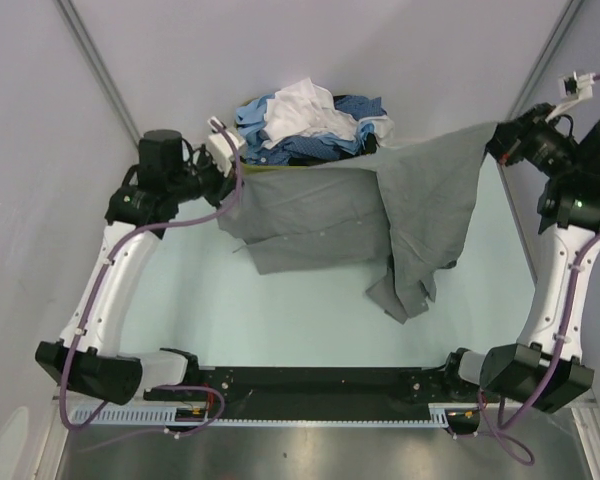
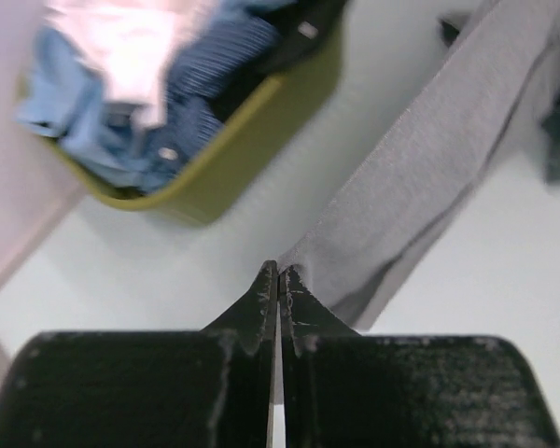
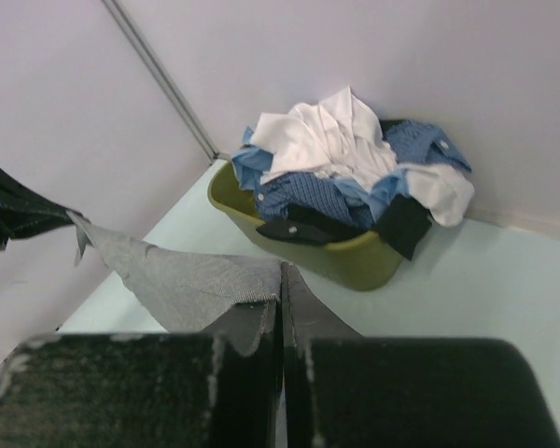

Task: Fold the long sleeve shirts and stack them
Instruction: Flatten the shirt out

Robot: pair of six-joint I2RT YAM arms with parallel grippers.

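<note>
Grey shirt hangs aloft between left claw and right claw.

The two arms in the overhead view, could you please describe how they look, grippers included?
Both the left arm and the right arm have white rounded shells between bulky black joints. A purple cable runs along each. A small green light glows on the right arm. The left gripper and right gripper have black pointed fingers, scuffed whitish at the edges.

Left arm, right arm: white links, black joints | cables: purple — routed along links | fingers: black, tapered, scuffed | LED: green, on right arm
</note>
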